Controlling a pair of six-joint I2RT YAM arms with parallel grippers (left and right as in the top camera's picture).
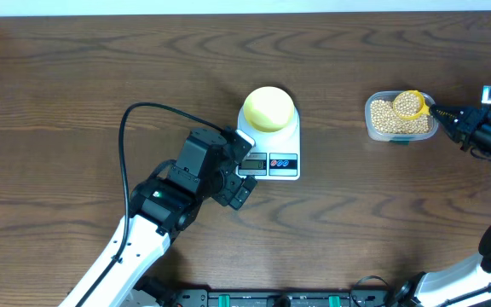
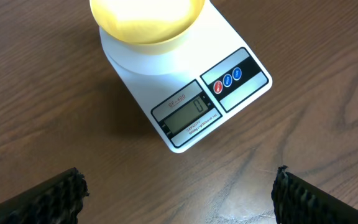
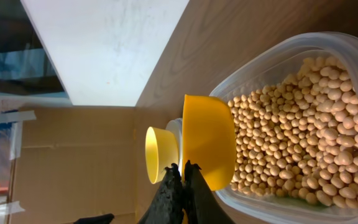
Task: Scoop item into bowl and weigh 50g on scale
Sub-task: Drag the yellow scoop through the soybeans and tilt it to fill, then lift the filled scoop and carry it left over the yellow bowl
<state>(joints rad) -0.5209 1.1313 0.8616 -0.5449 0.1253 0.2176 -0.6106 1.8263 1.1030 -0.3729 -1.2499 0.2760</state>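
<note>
Gripping the scoop (image 3: 207, 140), the closed right pincer (image 3: 183, 169) hides its handle.

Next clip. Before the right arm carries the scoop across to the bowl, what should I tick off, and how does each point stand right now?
1. Bowl sits on the scale platform: ok.
2. Display reads zero with the bowl on: ok.
3. Bowl is empty, no beans seen inside: ok.
4. Scoop is loaded with beans and sits over the tub: ok.
5. Right gripper is shut on the scoop's handle: ok.
6. Left gripper is open and not touching the scale: ok.
</note>
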